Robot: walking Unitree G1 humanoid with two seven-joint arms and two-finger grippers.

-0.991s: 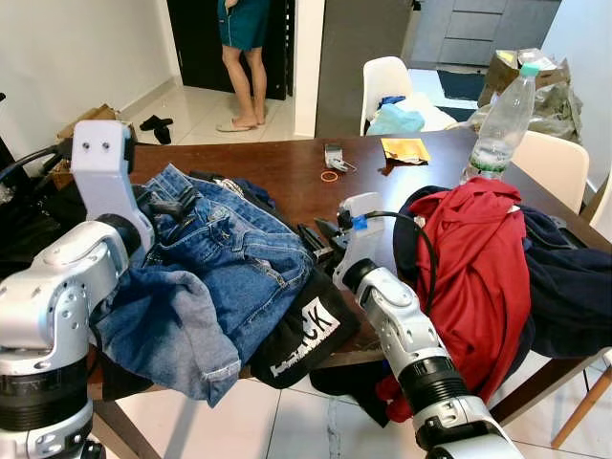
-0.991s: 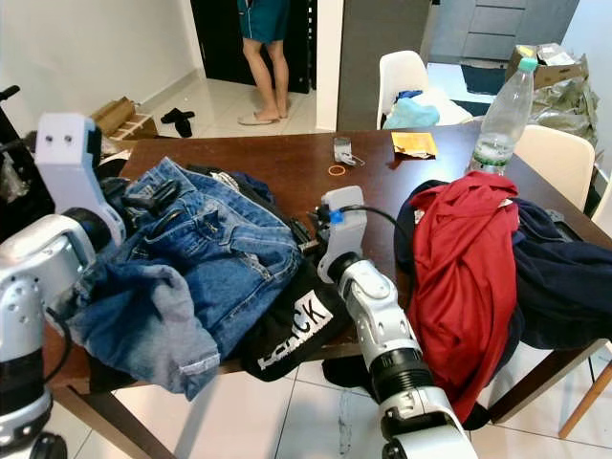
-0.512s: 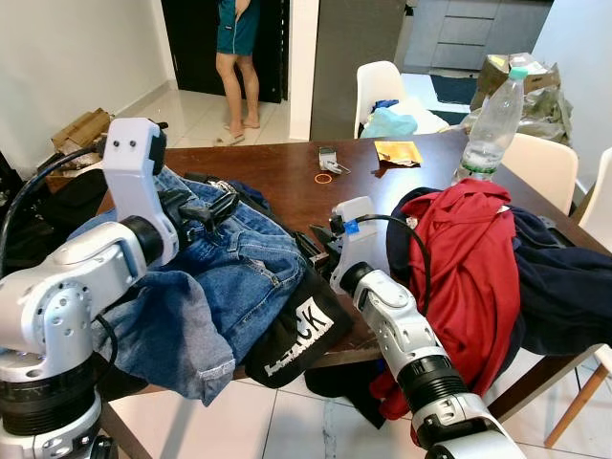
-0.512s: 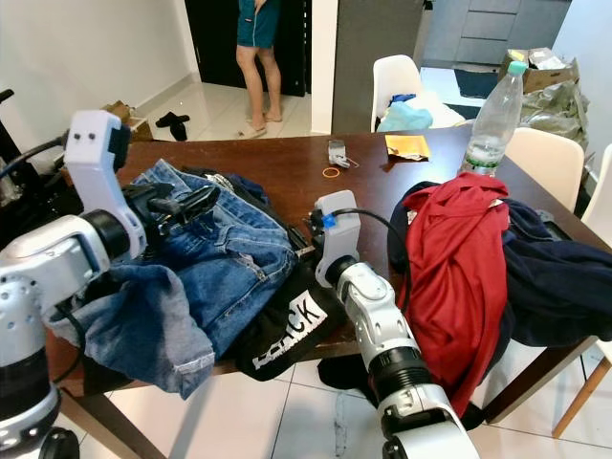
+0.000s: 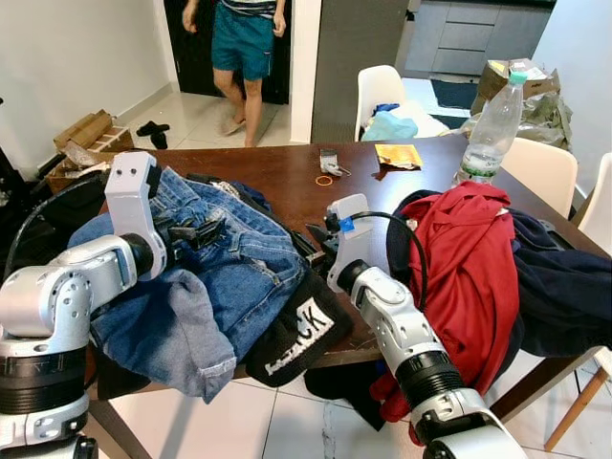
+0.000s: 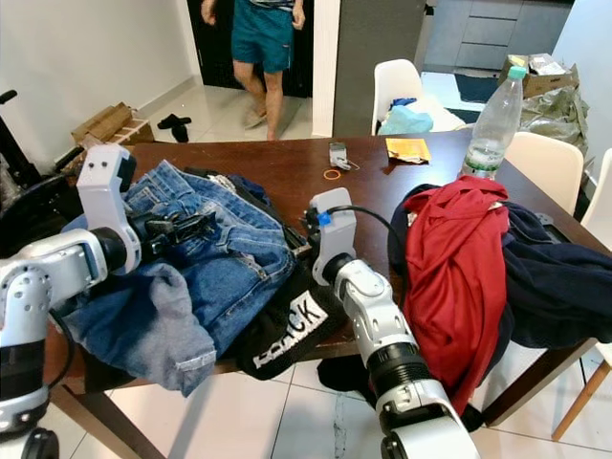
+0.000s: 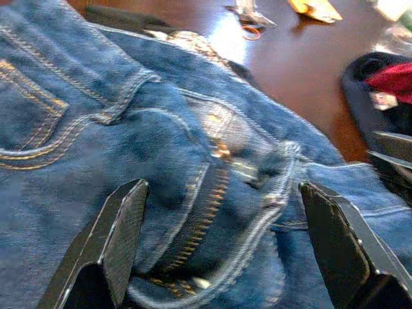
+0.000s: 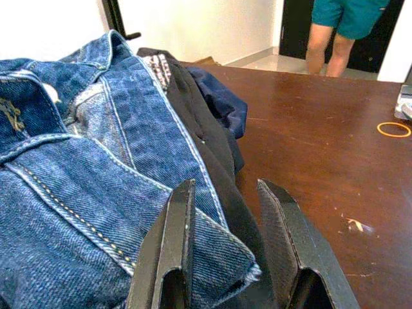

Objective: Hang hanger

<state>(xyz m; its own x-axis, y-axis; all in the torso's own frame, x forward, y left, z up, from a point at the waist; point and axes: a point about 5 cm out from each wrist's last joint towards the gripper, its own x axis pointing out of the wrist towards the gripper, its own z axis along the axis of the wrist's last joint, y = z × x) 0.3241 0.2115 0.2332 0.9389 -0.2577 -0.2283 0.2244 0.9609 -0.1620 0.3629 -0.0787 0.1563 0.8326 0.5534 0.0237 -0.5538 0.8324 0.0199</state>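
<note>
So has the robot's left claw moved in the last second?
Yes. The left gripper has come down and forward, its open fingers now low over the jeans instead of back by their left edge.

person [image 5: 244,43]: head cut off by top edge | black garment [image 5: 301,330]: print partly folded under, letters "CK" readable

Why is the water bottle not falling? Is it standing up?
Yes, upright. The bottle stands on the table with its green cap on top.

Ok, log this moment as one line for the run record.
left gripper: open, over jeans | right gripper: open, at jeans edge on table | hanger: none seen | person: beyond table
</note>
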